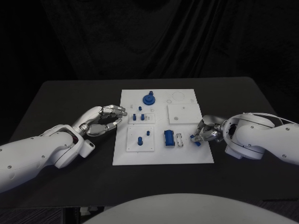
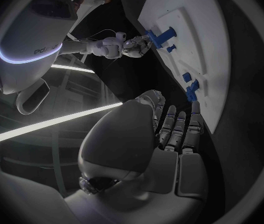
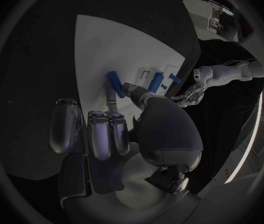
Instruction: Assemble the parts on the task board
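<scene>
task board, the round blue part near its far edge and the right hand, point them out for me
task board (image 1: 190, 156), head view, bare near corner
round blue part (image 1: 149, 99), head view, its top
right hand (image 1: 207, 131), head view, middle of the hand

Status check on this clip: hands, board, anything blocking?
Left hand empty, fingers curled, at the white task board's left edge. Right hand pinches a small blue part at its right edge. Nothing blocking the board.

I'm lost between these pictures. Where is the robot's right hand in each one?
Head view: the right hand is at the right edge of the task board.
Left wrist view: small and far off, at the board's edge.
Right wrist view: large, in the middle.
Shared landmark: the white task board.
</scene>
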